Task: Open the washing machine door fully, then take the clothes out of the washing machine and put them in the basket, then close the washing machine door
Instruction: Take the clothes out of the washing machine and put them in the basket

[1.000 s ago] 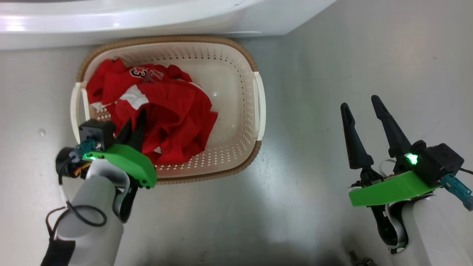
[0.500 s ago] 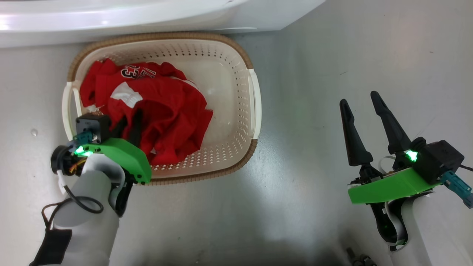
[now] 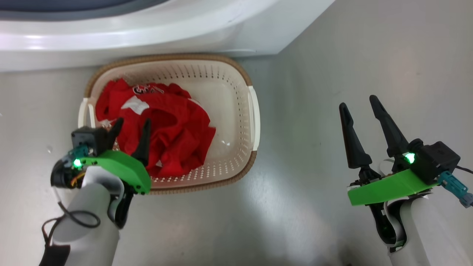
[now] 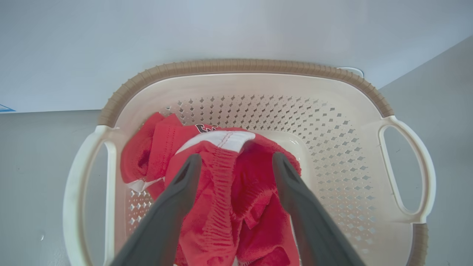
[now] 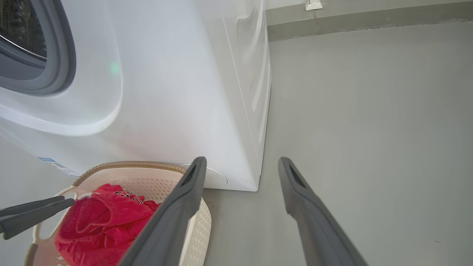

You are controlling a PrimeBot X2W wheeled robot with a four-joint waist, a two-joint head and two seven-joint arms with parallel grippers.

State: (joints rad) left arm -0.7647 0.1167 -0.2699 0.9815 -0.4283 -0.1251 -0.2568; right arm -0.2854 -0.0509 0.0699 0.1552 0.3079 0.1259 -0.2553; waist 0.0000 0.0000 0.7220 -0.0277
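In the small cream perforated plastic basket with brown rim (image 3: 166, 58), toward its left side: bundle of bright red soft fabric clothes (image 3: 173, 122). Directly above: left gripper (image 3: 133, 121), spread wide, straddling the heap, clamping nothing. Well apart, over the grey floor (image 3: 295, 184): right gripper (image 3: 358, 101), wide open, empty.

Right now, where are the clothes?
Head view: the clothes lie in the left half of the basket, on the floor in front of the washing machine, with the open left claw poised over them.

The clothes (image 3: 173, 129) lie in the basket (image 3: 221, 74), before the washing machine (image 3: 184, 33).
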